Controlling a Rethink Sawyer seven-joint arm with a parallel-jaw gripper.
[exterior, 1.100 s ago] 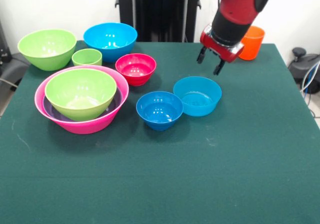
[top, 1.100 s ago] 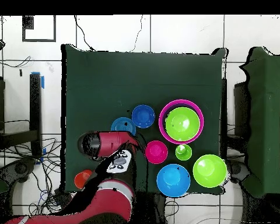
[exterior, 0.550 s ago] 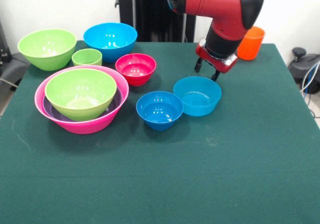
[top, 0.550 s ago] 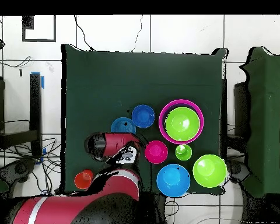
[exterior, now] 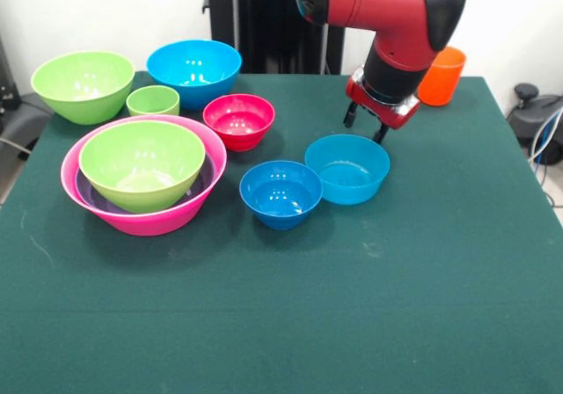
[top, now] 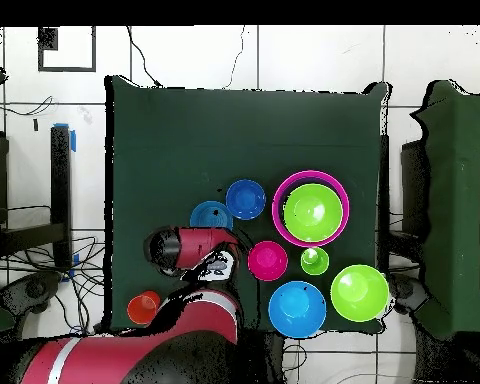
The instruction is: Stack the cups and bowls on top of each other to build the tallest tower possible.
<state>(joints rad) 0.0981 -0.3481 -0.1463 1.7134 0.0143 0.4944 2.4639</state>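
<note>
My gripper is open and holds nothing. It hangs just behind the far rim of the teal bowl. The small blue bowl touches the teal one on its left. A lime-green bowl sits nested in the purple bowl, which sits inside the huge pink bowl. Behind them stand the red bowl, the lime-green cup, the large blue bowl and another lime-green bowl. The orange cup is at the far right corner, partly behind my arm.
In the overhead view my arm covers the table edge near the orange cup and reaches toward the teal bowl. The green table cloth stretches toward the camera. Cables and gear lie off the table's right side.
Over the last second the gripper dropped and shifted a little left, toward the teal bowl's far rim. In the last half second it barely moved. No bowl or cup moved.
</note>
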